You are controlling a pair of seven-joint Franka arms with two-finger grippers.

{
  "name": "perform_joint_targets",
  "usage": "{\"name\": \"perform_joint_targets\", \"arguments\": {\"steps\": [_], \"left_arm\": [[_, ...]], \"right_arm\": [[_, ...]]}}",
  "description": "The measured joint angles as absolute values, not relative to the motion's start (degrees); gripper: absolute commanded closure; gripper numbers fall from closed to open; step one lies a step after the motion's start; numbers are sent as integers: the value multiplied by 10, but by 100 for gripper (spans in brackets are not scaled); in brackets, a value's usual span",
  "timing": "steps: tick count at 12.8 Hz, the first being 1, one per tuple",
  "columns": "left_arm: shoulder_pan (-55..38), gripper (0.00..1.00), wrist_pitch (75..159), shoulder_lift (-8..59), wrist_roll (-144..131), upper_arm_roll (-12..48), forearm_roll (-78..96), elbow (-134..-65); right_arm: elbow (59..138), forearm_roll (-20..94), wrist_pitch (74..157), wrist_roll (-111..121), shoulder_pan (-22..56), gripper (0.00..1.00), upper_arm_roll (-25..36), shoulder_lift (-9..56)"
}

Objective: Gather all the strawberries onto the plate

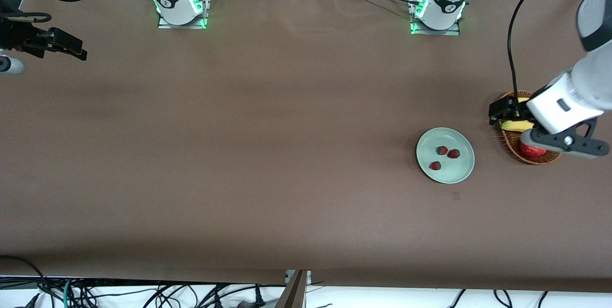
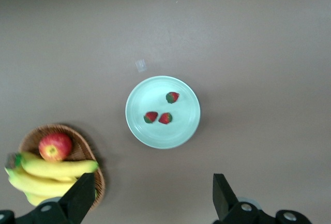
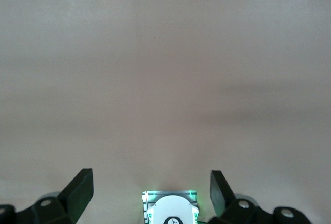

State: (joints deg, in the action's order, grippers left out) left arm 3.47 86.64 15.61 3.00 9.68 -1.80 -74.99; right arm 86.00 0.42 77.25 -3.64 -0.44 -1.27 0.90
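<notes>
Front view surface: a wide table covered in plain brown cloth, with faint creases running its length.
Room: aluminium frame posts at the corners by the robot bases, and loose black cables along the edge nearest the front camera, past the cloth.
Bases: both robot bases stand on metal plates lit green at the edge of the table farthest from the front camera.
Plate: the mint-green plate lies toward the left arm's end of the table, just beside the wicker basket and not touching it.
Strawberries: all three strawberries lie in the plate, two close together and one a little apart.
Left gripper: the left gripper hangs over the basket, its fingers spread wide and empty.
Right gripper: the right gripper waits at the right arm's end of the table, over bare cloth, fingers wide apart with nothing between them.
Hidden: in the front view the left arm covers much of the basket; only part of the bananas and the apple shows there, while the left wrist view shows them clearly.
Cut off: the right arm leaves the front view at its edge.
Hard to make out: a small pale scrap lies on the cloth near the plate; what it is I cannot tell.
Writing: none can be read.
</notes>
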Motion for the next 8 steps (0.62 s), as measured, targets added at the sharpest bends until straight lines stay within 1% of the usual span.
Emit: {"name": "perform_joint_targets", "arguments": {"steps": [1,3,5,8], "left_arm": [[19,0,872,130,30,62,-1,-781],[-2,0,913,79,28,21,7,-861],[-13,0,942,39,19,7,8,-925],[-16,0,957,15,10,5,8,-965]], "right_arm": [[860,4,773,-36,-4,0,-13,9],[860,4,773,-36,-4,0,-13,9],[860,4,773,-36,-4,0,-13,9],[860,4,773,-36,-5,0,-13,9]]}}
